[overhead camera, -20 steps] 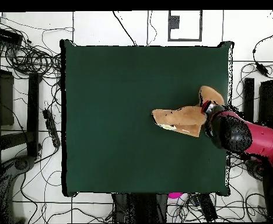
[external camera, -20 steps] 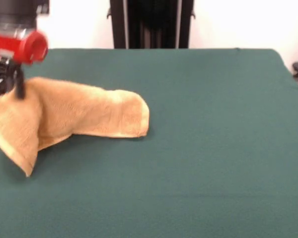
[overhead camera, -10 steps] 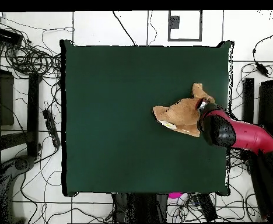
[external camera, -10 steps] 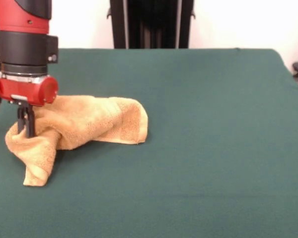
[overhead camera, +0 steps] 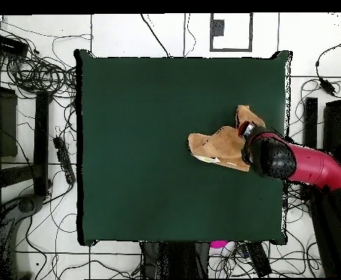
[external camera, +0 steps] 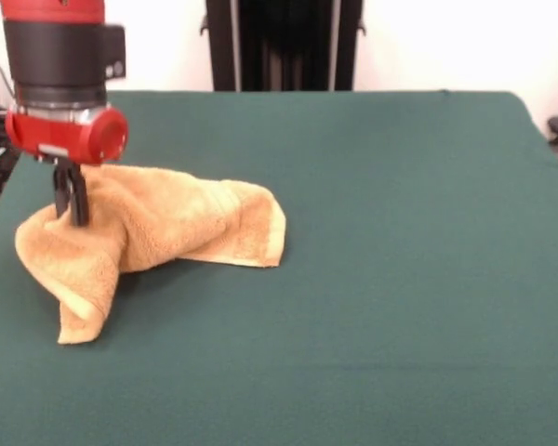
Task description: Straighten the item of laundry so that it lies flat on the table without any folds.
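Cables lie coiled and strung across the pale floor on all sides of the table, thickest well away from the gripper at the far corner in the overhead view, and none of them reaches the green cloth. Nothing stands on the table between the gripper and its open expanse; the only thing in the way is the robot's own red and black arm, which in the overhead view covers the end of the towel nearest it. The gripper's dark fingers are pinched narrowly on a raised fold of the orange-tan towel, directly under the red wrist collar. From that grip the cloth falls away in two parts: one bunched, rolled length runs sideways from the gripper and rests on the table, ending in a hemmed edge, and one flap hangs below the gripper with its tip touching the cloth. The towel is crumpled, not flat, and lies near one side edge of the table. The surface is a plain dark green cloth, smooth and bare apart from the towel. Behind the table in the front view stands a dark upright column against a white wall. Count: one towel, one arm, one gripper, one table.
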Controlling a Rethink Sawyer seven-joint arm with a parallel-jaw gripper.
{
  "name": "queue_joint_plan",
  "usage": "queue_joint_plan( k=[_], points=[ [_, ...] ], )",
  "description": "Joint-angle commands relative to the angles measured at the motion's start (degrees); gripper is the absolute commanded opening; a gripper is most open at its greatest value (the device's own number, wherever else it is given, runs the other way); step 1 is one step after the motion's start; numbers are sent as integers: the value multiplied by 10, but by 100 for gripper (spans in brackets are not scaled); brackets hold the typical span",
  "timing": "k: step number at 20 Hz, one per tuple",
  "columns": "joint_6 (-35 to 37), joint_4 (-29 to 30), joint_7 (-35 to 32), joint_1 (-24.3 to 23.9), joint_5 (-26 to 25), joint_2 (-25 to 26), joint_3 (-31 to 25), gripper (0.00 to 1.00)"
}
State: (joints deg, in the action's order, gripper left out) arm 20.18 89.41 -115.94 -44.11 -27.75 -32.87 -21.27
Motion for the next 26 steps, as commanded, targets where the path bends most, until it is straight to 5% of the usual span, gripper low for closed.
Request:
queue_joint_plan(
  k=[1,5,13,22,26],
  points=[
    [166,118,-31,40,85,-68,-25,0],
    [251,124,-71,82,119,-101,30,0],
    [266,165,-62,90,171,-134,32,0],
    [144,135,0,56,95,-24,41,0],
    [55,107,8,58,22,13,67,0]
  ],
)
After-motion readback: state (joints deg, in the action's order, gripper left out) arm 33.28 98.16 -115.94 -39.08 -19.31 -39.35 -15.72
